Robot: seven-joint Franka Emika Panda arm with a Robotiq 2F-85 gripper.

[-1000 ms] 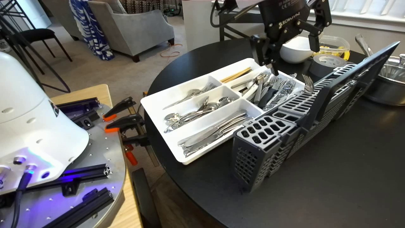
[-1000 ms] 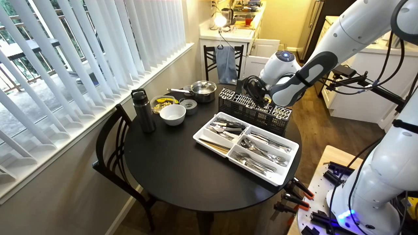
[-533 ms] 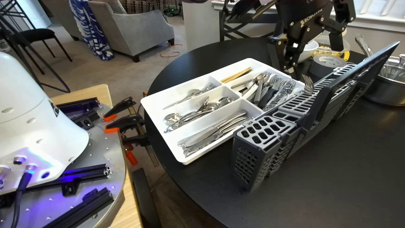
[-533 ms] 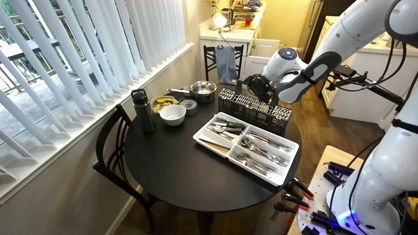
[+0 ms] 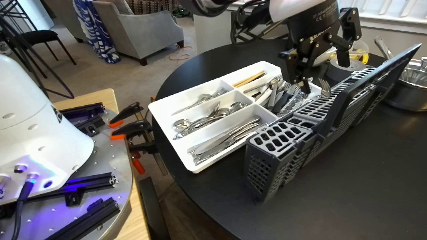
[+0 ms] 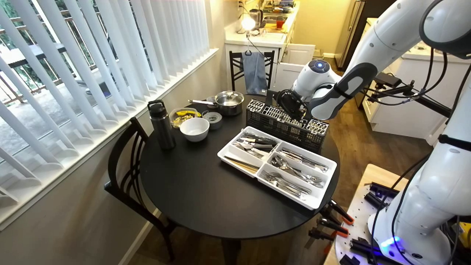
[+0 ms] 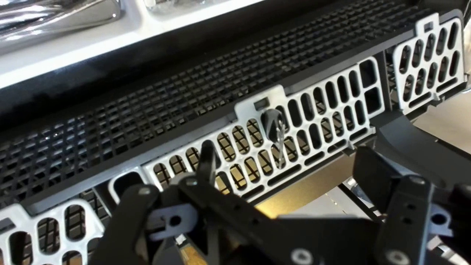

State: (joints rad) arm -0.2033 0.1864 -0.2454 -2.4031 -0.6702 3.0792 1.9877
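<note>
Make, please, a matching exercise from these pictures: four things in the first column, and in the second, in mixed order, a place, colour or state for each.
Things
1. Fork
2. Robotiq gripper
3. Chopsticks
4. Bowl

Places and states
A. open
B. white, beside the duct tape roll
C. lying in the white cutlery tray
D. stuck tines up in the dishwasher cutlery basket

Pairs: 1-D; 2-A; 3-C; 4-B

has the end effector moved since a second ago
Yes: in an exterior view the end effector has shifted toward the picture's right and lower, judged against the white cutlery tray.
</note>
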